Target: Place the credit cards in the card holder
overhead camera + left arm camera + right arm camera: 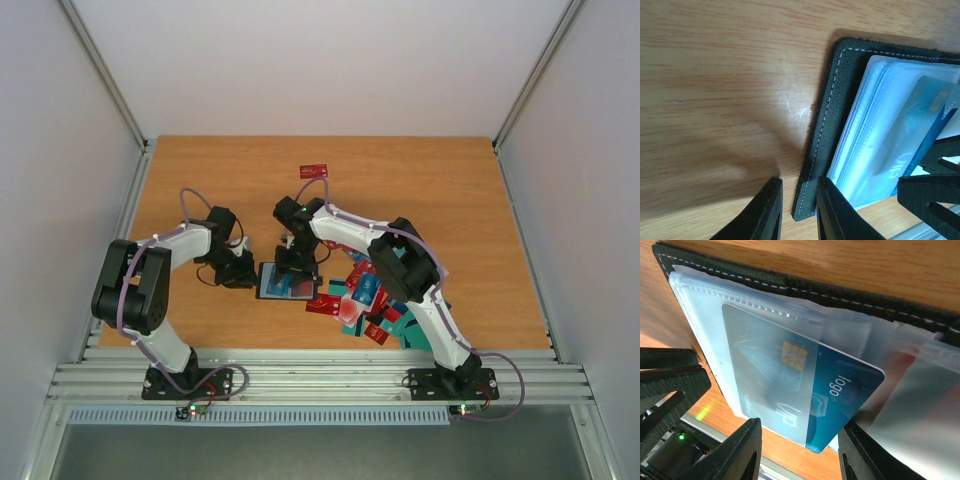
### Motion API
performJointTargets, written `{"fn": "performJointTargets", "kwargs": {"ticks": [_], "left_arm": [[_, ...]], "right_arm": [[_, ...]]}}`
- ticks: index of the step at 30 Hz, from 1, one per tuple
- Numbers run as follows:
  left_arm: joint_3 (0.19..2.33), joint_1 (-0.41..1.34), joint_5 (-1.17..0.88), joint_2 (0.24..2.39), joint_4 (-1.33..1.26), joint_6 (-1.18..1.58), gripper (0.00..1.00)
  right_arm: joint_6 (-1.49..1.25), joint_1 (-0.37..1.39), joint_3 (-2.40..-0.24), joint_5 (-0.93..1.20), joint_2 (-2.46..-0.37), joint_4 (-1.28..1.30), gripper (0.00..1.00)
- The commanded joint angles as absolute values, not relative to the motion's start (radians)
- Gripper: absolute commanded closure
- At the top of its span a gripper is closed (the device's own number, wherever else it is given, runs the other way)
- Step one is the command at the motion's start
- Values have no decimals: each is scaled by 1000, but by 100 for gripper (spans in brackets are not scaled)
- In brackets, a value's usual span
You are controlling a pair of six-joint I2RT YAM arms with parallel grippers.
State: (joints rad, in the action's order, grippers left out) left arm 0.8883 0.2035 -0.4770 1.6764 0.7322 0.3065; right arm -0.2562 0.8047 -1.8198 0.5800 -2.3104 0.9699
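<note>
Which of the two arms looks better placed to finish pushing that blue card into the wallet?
The right. Its gripper straddles the blue card, which sits partway inside a clear sleeve, while the left gripper is pinning the card holder at its edge.

card holder (285, 283) between both arms, credit cards (365, 300) piled right

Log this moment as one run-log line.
left gripper: clamps holder edge | right gripper: open, straddling blue card part-way in sleeve | pile: waiting
</note>
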Motion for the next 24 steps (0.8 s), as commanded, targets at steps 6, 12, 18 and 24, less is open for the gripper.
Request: {"fn": "performJointTargets", "kwargs": {"ticks": [6, 12, 18, 24], "left_arm": [[881, 210, -484, 1716, 713, 305, 78], [887, 208, -486, 1726, 712, 304, 78], [888, 210, -487, 1733, 713, 304, 78], [893, 209, -484, 1742, 713, 302, 78]], "right_arm": [[-197, 821, -1916, 543, -2376, 1047, 56], [-173, 828, -1979, 537, -2407, 1091, 56], [-134, 837, -2057, 520, -2441, 1147, 56], [-79, 853, -2139, 485, -2478, 1220, 56]]}}
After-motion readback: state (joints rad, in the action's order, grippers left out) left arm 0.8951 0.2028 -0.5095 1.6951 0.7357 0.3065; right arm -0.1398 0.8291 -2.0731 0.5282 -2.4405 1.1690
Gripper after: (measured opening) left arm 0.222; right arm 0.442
